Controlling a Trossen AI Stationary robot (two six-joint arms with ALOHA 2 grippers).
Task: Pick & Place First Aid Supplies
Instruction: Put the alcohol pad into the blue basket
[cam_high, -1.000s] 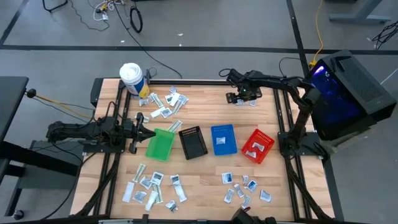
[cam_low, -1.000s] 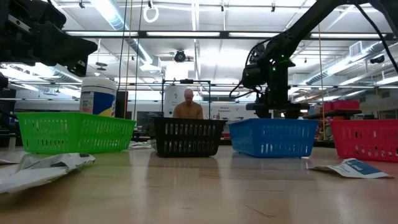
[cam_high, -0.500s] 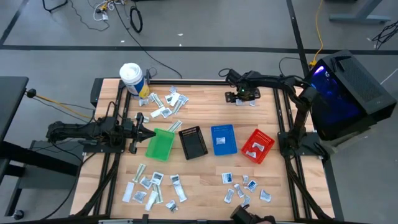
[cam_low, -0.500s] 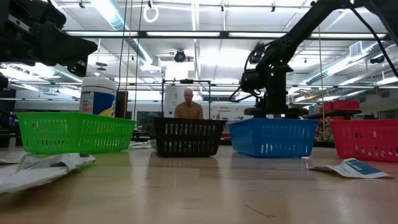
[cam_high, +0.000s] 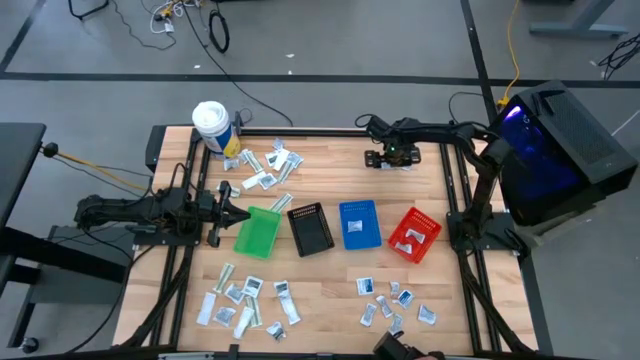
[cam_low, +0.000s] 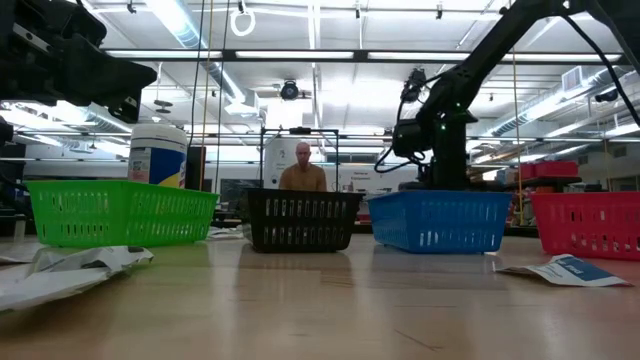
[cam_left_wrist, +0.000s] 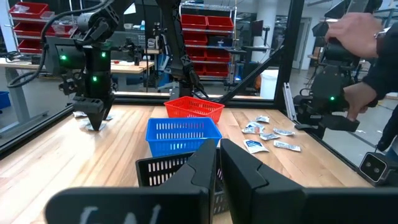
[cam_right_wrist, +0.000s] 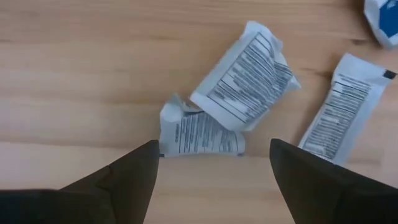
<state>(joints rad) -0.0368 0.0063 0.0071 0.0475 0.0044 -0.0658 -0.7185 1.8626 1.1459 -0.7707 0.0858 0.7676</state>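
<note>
The first aid supplies are small flat sachets in several groups. One group lies at the table's far right, where my right gripper (cam_high: 391, 156) points down over it, open. In the right wrist view its fingers (cam_right_wrist: 214, 147) stand on either side of a crumpled white sachet (cam_right_wrist: 200, 134). A second printed sachet (cam_right_wrist: 246, 76) lies partly on the first, and a third (cam_right_wrist: 339, 118) lies beside them. In the low view the blue bin hides the fingertips. My left gripper (cam_high: 228, 212) waits shut, level, beside the green bin (cam_high: 257, 232).
Green, black (cam_high: 310, 228), blue (cam_high: 360, 224) and red (cam_high: 414, 234) bins stand in a row mid-table. More sachets lie far left (cam_high: 262, 168), near left (cam_high: 245, 303) and near right (cam_high: 395, 303). A white tub (cam_high: 212, 126) stands at the far left corner. A person's hand (cam_left_wrist: 354, 31) shows beyond the table.
My right gripper has sunk toward the sachets at the far right of the table and rolled a little about its pointing line, staying open. In the low view its fingers have dropped behind the blue bin's rim.
</note>
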